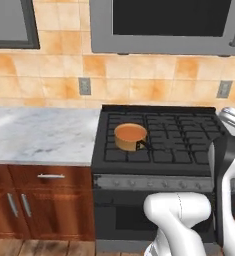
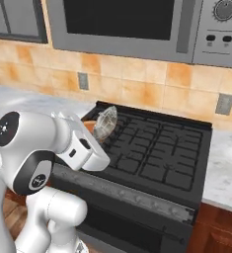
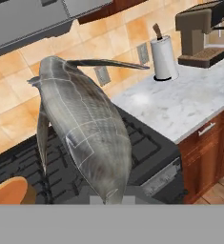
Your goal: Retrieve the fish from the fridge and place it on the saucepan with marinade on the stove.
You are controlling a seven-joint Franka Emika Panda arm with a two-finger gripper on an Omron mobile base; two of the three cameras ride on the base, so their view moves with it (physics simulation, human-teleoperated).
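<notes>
Orange-tiled wall backs a marble bench [image 1: 39, 132] on the left, then the black stove [image 1: 184, 135] under a grey microwave [image 2: 132, 24]. On the stove's front-left grate sits the copper saucepan [image 1: 130, 136], its marinade [image 1: 130, 132] a smooth orange-brown, its short black handle pointing right. Over that corner, in the right base view, the fish [image 2: 105, 123] hangs at the end of the arm, apart from the pan. Up close the fish [image 3: 85, 128] is slim, grey-brown and scaled, with thin fins, head end uppermost. The pincer is clamped on the fish, its tips hidden behind the body. Farther right stand a paper towel roll [image 3: 163, 59] and a brown coffee machine [image 3: 199, 31], cut off at the frame edge.
</notes>
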